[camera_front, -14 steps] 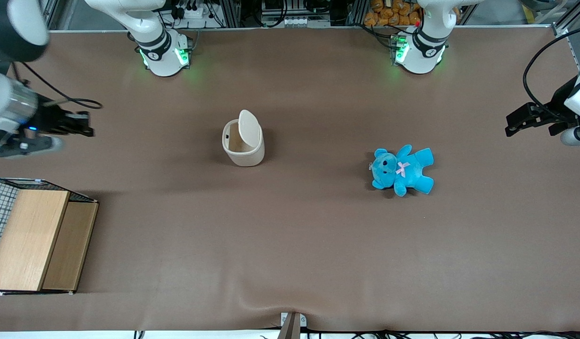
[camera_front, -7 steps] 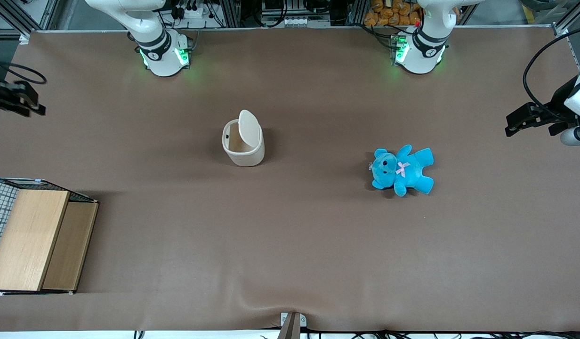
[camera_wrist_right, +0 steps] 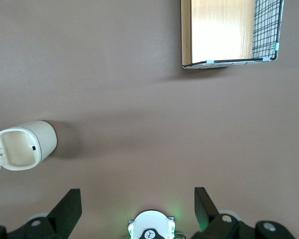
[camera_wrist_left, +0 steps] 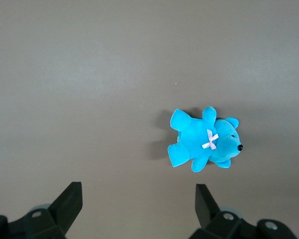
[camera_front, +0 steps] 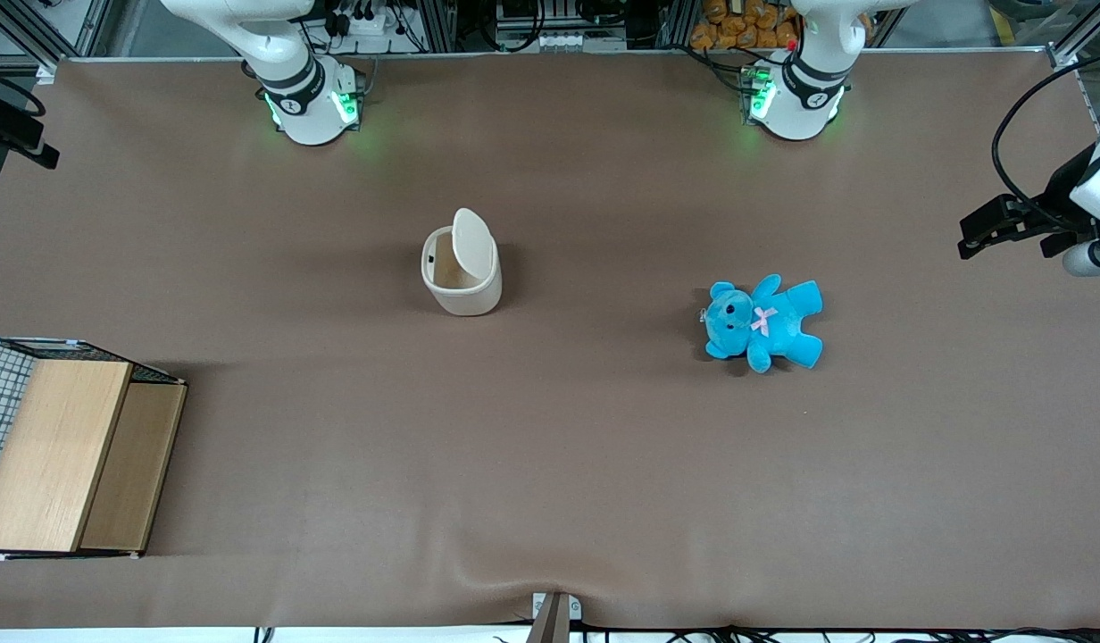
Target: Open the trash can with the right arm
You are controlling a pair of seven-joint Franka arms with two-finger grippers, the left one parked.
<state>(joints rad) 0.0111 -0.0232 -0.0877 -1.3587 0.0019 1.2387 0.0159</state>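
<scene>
The trash can (camera_front: pixel 462 273) stands mid-frame on the counter (camera_front: pixel 550 464) with its lid (camera_front: pixel 474 243) raised, while the gripper (camera_wrist_right: pixel 134 206), fingers spread wide and empty, sits at the frame's upper left edge; opening appears complete, so no further move seems required.

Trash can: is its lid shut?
No, the trash can has its lid standing up; the open gripper is high above the table.

Trash can (camera_front: pixel 462 277) stands mid-table (camera_front: pixel 550 464), lid (camera_front: pixel 474 245) raised upright on the edge toward the parked arm; teddy (camera_front: pixel 762 322) lies well apart, toward that arm's end. Wooden box (camera_front: pixel 63 451) sits at the working arm's end, nearer the front camera than the can. Right arm's gripper (camera_wrist_right: pixel 134 209) hangs high over the table's working-arm end, fingers spread, well apart from can and box.
</scene>
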